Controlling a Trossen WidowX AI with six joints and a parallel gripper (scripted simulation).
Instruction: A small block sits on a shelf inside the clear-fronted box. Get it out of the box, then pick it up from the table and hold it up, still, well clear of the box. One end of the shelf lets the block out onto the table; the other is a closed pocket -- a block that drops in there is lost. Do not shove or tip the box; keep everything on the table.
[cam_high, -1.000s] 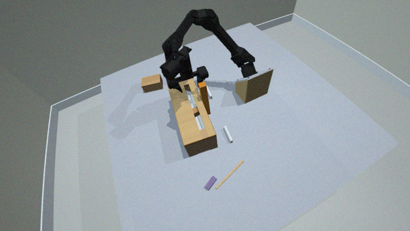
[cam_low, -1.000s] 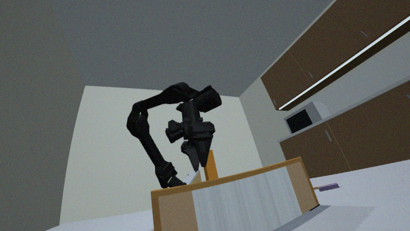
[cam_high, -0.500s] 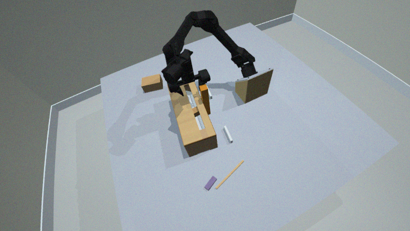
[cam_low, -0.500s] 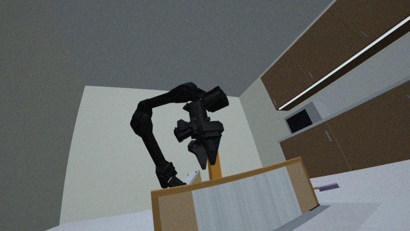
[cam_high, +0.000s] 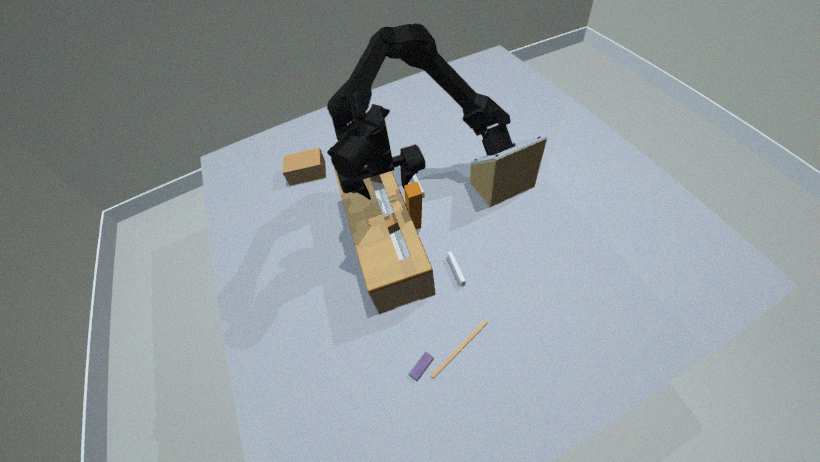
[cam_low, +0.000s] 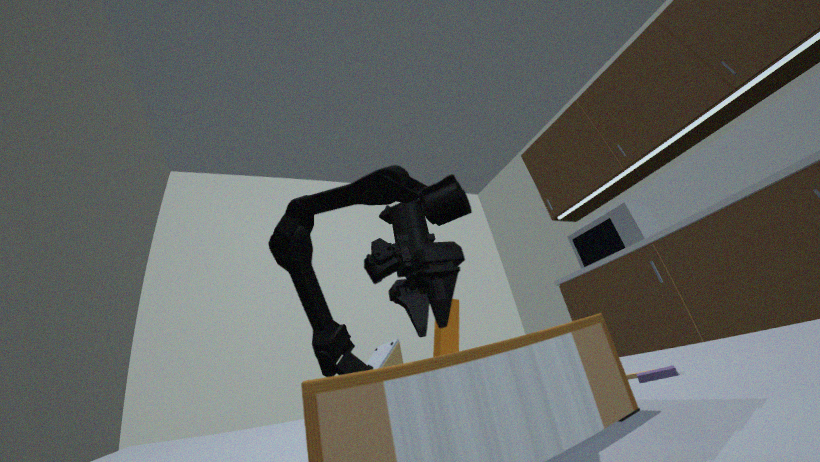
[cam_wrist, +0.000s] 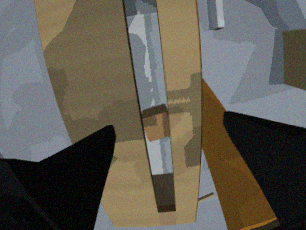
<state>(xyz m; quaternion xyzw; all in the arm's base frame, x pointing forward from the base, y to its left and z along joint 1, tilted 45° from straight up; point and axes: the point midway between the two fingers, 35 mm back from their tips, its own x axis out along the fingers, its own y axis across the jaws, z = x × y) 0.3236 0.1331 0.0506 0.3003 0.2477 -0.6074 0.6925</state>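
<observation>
The long wooden box (cam_high: 383, 268) (cam_low: 312, 427) (cam_wrist: 95, 90) stands on the table with a narrow slot along its top. Through the slot I see a pale shelf surface (cam_high: 400, 245) (cam_wrist: 145, 62) and the small brown-orange block (cam_high: 390, 222) (cam_wrist: 157, 126), inside the box partway along the slot. In the exterior view the block is not visible. My gripper (cam_high: 387, 189) (cam_low: 433, 331) (cam_wrist: 169, 124) is open and empty, pointing down above the box top, its fingers on either side of the slot. Which shelf end is the pocket I cannot tell.
A leaning orange post (cam_high: 414, 207) (cam_low: 447, 342) (cam_wrist: 220, 155) stands close beside the box, near one finger. A white bar (cam_high: 456, 269), a thin stick (cam_high: 459, 349) and a purple block (cam_high: 421, 366) (cam_low: 658, 374) lie on the table. A wooden block (cam_high: 304, 166) and a wedge-shaped panel (cam_high: 516, 172) stand farther back.
</observation>
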